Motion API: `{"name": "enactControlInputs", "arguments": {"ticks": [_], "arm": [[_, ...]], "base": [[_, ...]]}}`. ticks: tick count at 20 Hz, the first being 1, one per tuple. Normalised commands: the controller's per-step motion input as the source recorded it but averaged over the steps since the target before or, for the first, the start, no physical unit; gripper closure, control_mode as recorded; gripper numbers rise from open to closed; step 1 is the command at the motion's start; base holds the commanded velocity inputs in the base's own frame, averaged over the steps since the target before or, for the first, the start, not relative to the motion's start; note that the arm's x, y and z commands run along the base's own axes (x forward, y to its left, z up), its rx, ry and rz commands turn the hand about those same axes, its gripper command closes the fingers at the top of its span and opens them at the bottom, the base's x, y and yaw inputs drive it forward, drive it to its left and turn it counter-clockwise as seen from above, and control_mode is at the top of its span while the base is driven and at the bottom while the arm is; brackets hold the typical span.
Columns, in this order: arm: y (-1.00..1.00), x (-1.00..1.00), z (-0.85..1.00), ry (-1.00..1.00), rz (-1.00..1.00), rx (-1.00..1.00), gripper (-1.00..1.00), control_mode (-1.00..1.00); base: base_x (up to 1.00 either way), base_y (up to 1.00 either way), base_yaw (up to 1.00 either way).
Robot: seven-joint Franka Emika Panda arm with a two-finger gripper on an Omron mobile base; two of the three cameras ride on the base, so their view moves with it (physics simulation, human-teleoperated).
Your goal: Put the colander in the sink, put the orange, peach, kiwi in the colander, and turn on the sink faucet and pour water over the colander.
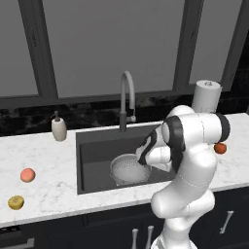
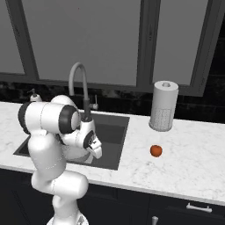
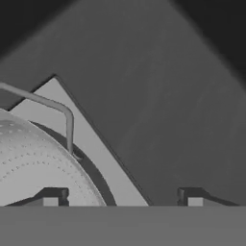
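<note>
The silver colander [image 1: 127, 168] sits upright in the dark sink [image 1: 97, 146], on the lighter panel [image 3: 98, 149] of its floor. My gripper [image 3: 120, 199] hangs open at the colander's right rim [image 3: 38, 163], close to its wire handle [image 3: 60, 108]; the fingertips [image 3: 50, 198] stand wide apart and grip nothing. The orange [image 1: 220, 148] [image 2: 156, 150] lies on the counter right of the sink. Far left on the counter lie the peach [image 1: 27, 175] and, nearer the front edge, the kiwi [image 1: 16, 202]. The sink faucet [image 1: 127, 97] [image 2: 79, 83] arches over the basin from behind.
A beige soap dispenser [image 1: 59, 128] stands at the sink's back left corner. A paper towel roll [image 2: 163, 105] stands at the back right, behind the orange. Windows and a dark backsplash close off the rear of the white marble counter [image 2: 189, 158].
</note>
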Motion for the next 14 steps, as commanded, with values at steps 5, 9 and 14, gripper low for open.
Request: {"name": "enactControlInputs", "arguments": {"ticks": [5, 9, 14], "arm": [[-0.21, -0.20, 1.00, -0.10, 0.00, 0.00, -1.00, -1.00], [-0.45, -0.02, 1.00, -0.05, 0.00, 0.00, -1.00, -1.00], [-0.59, 0.01, 1.00, 0.00, 0.04, 0.00, -1.00, -1.00]], "base": [[0.00, 0.00, 0.00], [0.00, 0.00, 0.00], [0.00, 0.00, 0.00]]}}
